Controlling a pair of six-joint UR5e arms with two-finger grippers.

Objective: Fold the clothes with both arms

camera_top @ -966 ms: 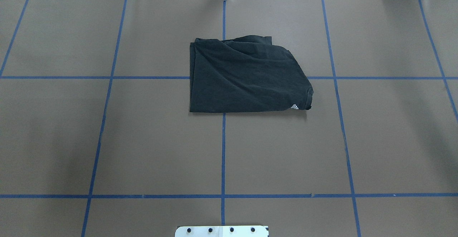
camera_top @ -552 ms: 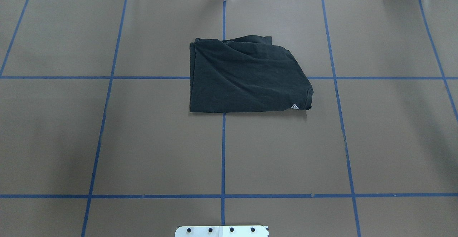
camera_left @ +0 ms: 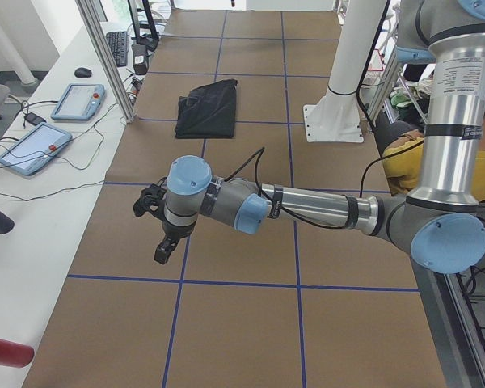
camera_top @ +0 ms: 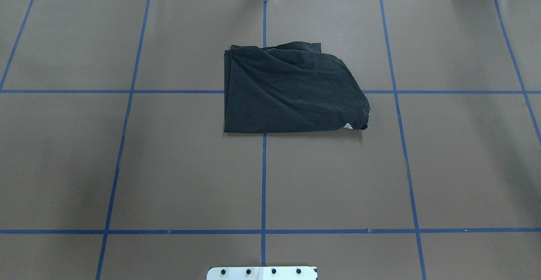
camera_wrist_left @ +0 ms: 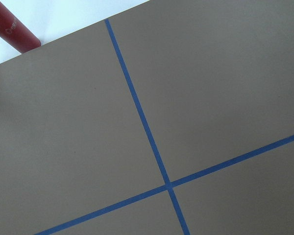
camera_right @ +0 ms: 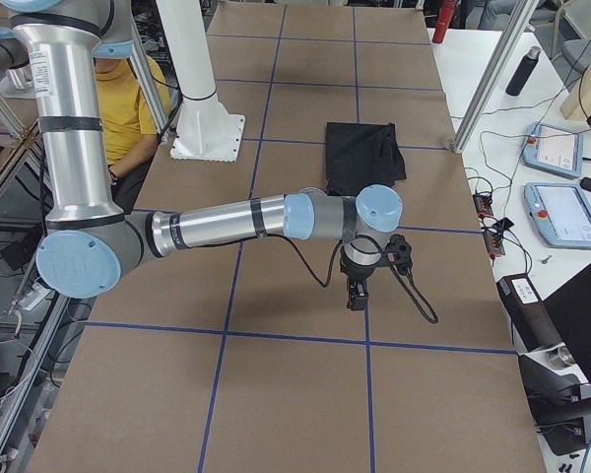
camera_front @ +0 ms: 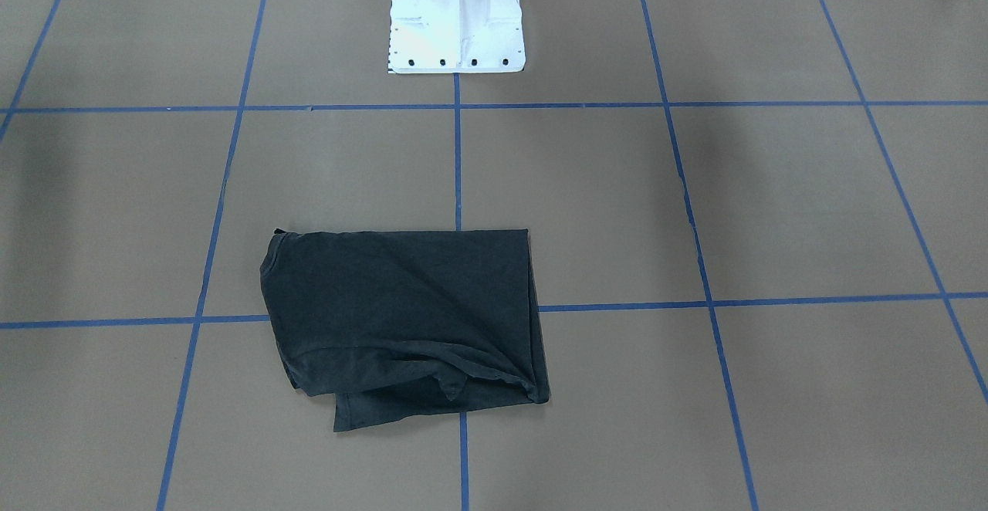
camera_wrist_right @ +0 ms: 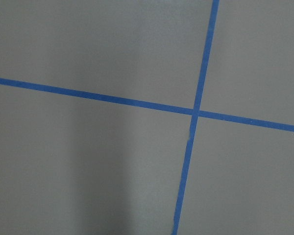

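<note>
Nothing has moved: the shirt (camera_top: 291, 89) lies folded midway along, nearer the far edge. Left gripper (camera_left: 163, 250) and right gripper (camera_right: 356, 294) hover by the end edges, whether apart or together I cannot tell. Pinching only one layer could undo the fold

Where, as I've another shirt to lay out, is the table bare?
Between the T-shirt and the white pedestal, and the grid squares beside the shirt. Crowded at both ends: the left arm and right arm hang there.
</note>
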